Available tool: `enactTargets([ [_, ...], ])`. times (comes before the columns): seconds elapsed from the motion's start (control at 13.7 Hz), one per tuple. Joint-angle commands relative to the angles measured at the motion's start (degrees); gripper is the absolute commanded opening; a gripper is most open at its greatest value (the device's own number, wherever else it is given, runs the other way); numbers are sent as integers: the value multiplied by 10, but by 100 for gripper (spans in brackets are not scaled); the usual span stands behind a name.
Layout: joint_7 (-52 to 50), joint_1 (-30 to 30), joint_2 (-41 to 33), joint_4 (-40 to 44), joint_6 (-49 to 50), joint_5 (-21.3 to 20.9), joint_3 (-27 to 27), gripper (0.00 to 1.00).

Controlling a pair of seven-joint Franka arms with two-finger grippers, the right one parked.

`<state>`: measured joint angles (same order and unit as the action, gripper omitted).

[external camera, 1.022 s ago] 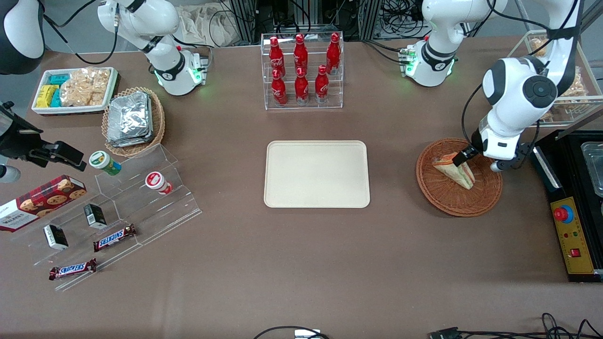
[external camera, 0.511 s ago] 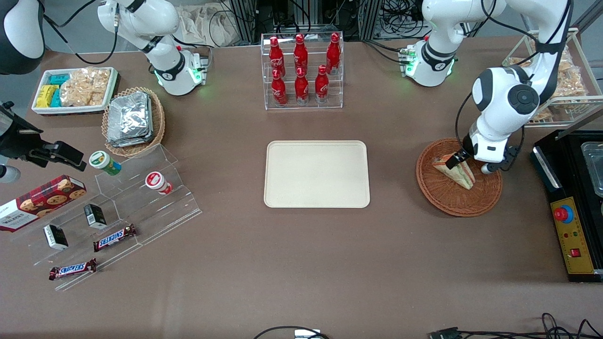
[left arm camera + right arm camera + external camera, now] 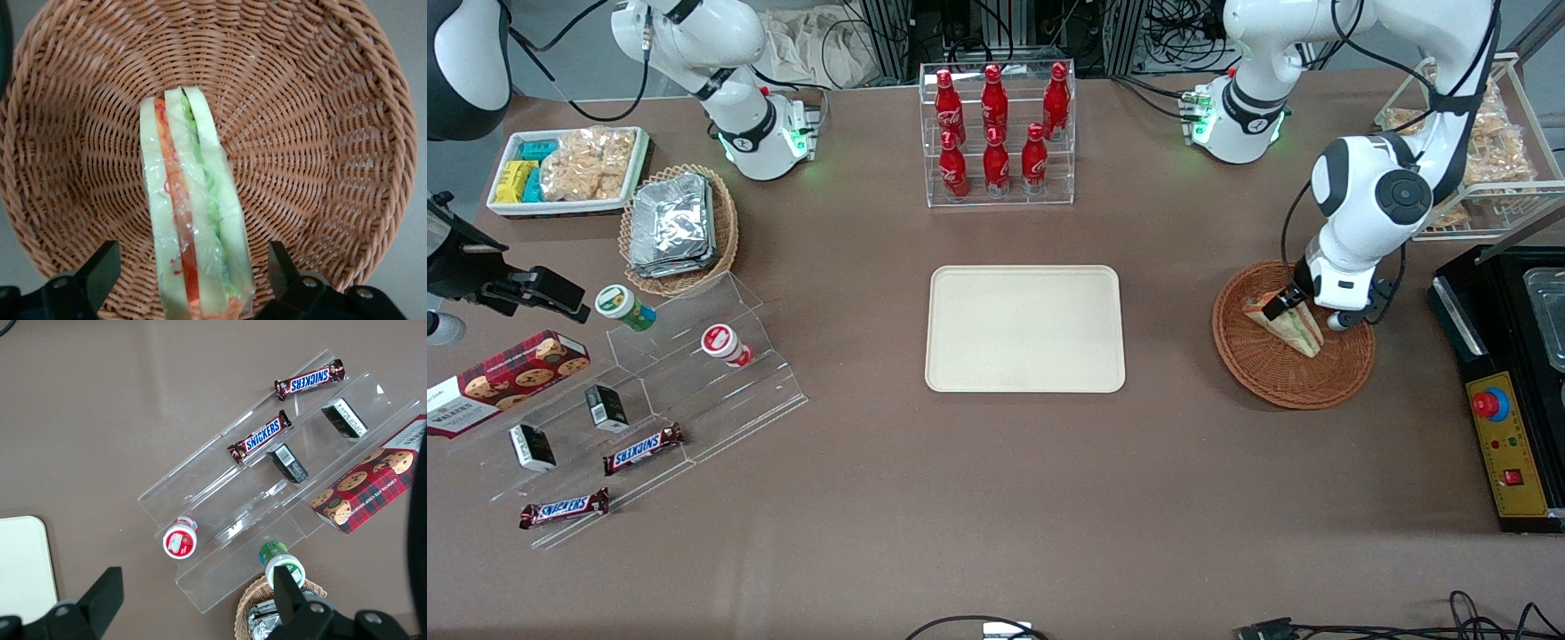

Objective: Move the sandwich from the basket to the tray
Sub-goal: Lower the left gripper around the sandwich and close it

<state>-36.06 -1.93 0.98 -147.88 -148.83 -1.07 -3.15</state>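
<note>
Tabletop basket (image 3: 320,133) holds sandwich (image 3: 193,213) between spread gripper (image 3: 193,277) fingers (image 3: 100,270).

Wicker, cling film and matt plastic

The basket (image 3: 320,133) is rough woven wicker; the sandwich (image 3: 193,213) shows glossy clear wrap over soft bread. The gripper (image 3: 193,280), black matt plastic, hangs over it, jaws apart. The tray (image 3: 1024,328) is smooth matt plastic; the counter (image 3: 996,498) is dull brown.
</note>
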Motion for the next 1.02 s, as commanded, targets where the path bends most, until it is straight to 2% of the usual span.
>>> enactTargets([
  [0.0,-9,-4,13,-4,-25,-3,-2,93],
  [0.15,-9,-4,20,-4,-31,-3,1,87],
  [0.22,-9,-4,21,-4,-37,-3,2,69],
  [0.29,-9,-4,21,-4,-38,-3,2,37],
  [0.37,-9,-4,21,-4,-38,-3,2,23],
  [0.73,2,-3,-15,2,-9,-7,1,20],
  [0.95,27,-3,-48,18,56,-55,0,21],
])
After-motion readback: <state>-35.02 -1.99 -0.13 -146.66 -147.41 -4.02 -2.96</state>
